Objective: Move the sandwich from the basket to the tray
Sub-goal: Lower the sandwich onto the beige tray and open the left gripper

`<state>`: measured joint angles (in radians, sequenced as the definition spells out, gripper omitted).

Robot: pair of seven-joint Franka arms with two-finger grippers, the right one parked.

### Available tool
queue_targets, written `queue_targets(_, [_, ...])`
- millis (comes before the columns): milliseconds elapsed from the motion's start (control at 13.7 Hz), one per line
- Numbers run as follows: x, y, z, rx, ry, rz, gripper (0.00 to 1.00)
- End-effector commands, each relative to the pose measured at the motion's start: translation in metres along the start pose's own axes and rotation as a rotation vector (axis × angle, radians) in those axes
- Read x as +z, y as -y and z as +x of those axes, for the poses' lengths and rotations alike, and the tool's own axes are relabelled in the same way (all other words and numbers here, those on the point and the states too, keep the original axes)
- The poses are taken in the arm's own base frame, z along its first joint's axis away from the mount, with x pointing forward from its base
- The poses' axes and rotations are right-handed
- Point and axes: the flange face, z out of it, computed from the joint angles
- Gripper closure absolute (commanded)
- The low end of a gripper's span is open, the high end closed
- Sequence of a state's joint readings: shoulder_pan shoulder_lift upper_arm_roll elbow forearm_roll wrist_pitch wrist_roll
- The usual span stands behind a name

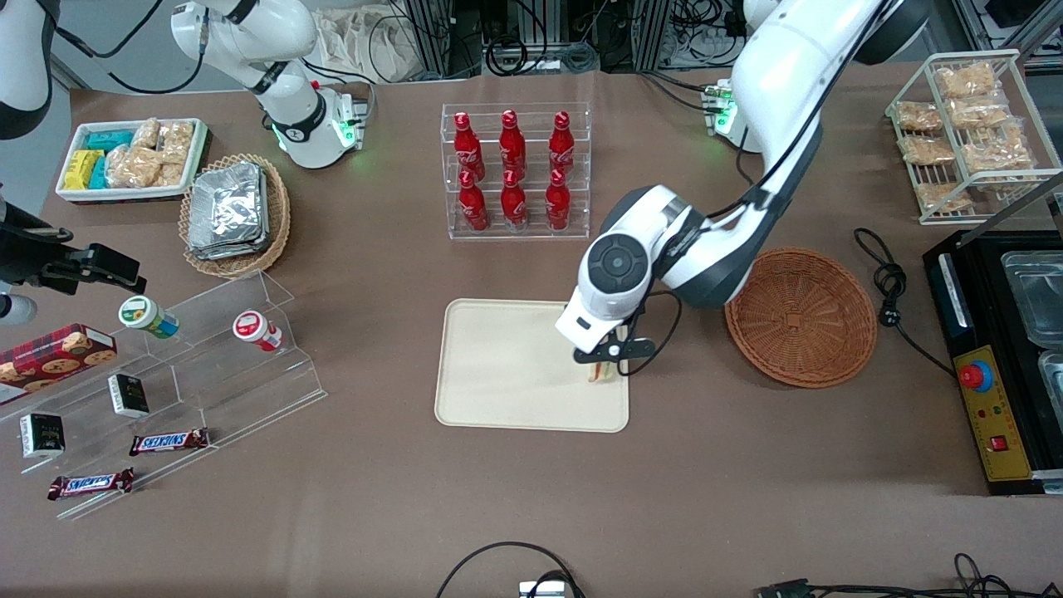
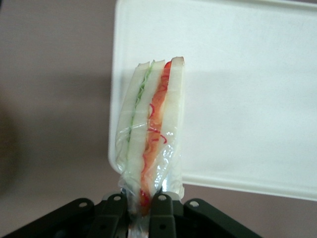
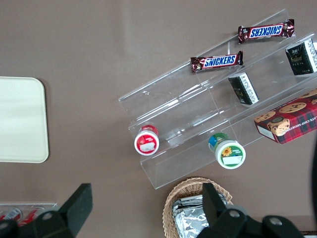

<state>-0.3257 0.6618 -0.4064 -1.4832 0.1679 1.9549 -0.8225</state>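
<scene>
I go across the front view from the tray to the basket. First comes the big flat cream tray with round corners (image 1: 507, 365), lying on the brown table. My black two-finger gripper (image 1: 612, 353) hangs over the tray's edge, at the side nearest the basket. It is clamped tight on the small white bread sandwich with red and green filling (image 2: 151, 124). The wrist view shows the fingers (image 2: 161, 208) pinching the clear wrap at one end, so the sandwich sticks out from them on its thin edge.

The sandwich is in the air, over the tray, just inside its edge, I think (the wrist view only makes the tray's rim seem to run right under it).

Next to the tray sits the round red-brown woven basket (image 1: 801, 317). It has nothing in it now.

The job is nearly done, I judge. To do this step well, I would slide the gripper a bit more toward the middle of the tray. Then I would go down slowly until the sandwich touches. I would let go only then, so it does not tip off the rim.
</scene>
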Motion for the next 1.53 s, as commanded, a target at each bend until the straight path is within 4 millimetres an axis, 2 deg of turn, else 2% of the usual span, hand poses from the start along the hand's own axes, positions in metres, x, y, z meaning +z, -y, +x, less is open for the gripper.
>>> queue_targets(0, [0.017, -0.016, 0.002, 0.011, -0.017, 0.0, 1.0])
queue_targets(146, [0.029, -0.018, -0.001, 0.018, -0.005, 0.011, 1.0])
queue_targets(219, [0.031, -0.018, -0.001, 0.018, -0.002, 0.013, 0.94])
queue_targets(365, [0.046, -0.014, 0.0, 0.02, 0.018, 0.031, 0.72])
queue_targets(510, [0.062, -0.009, -0.003, 0.056, -0.005, 0.094, 0.62])
queue_targets(583, [0.064, -0.007, -0.001, 0.073, -0.026, 0.123, 0.43])
queue_targets(656, [0.064, -0.006, -0.002, 0.088, -0.028, 0.132, 0.0])
queue_targets(802, [0.056, -0.007, -0.003, 0.09, -0.036, 0.129, 0.0])
queue_targets(948, [0.024, -0.006, -0.005, 0.083, -0.064, 0.121, 0.0])
queue_targets(1167, [-0.033, 0.0, -0.018, 0.07, -0.103, 0.118, 0.0])
queue_targets(1312, [-0.065, 0.013, -0.029, 0.062, -0.105, 0.157, 0.0])
queue_targets(1458, [-0.085, 0.032, -0.049, 0.057, -0.116, 0.192, 0.0])
